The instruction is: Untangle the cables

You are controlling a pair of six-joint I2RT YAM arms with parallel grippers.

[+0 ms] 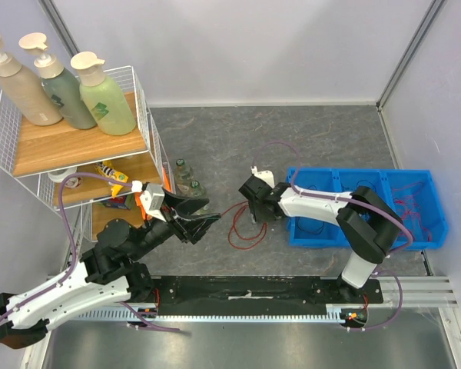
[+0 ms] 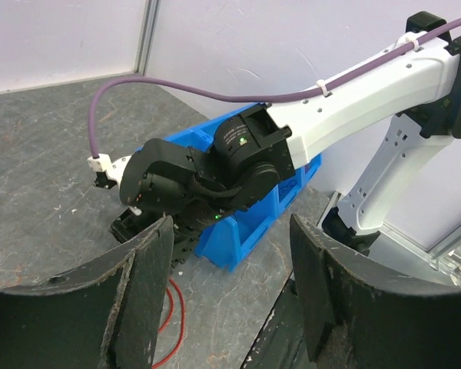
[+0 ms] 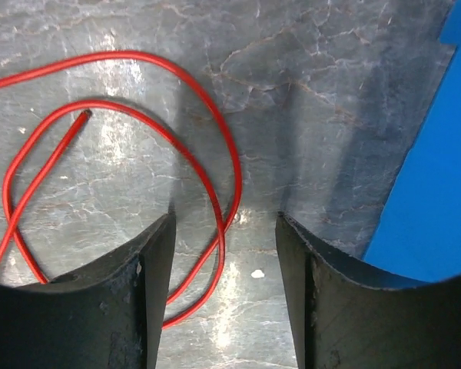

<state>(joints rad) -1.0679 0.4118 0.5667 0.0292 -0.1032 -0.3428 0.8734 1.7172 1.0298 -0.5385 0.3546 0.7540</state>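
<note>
Treat the cables (image 1: 244, 231), loose red loops on the desk (image 1: 315, 146) at centre, as probably light, limp and springy. Pinch a single strand at the bend between the spread jaws of the right end effector (image 3: 224, 231), empty above it. Note the left end effector (image 2: 229, 231), just left, open and empty too.

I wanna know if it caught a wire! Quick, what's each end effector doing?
Left end effector: open, holding nothing.
Right end effector: open, holding nothing; the red cable lies loose beneath it.
</note>
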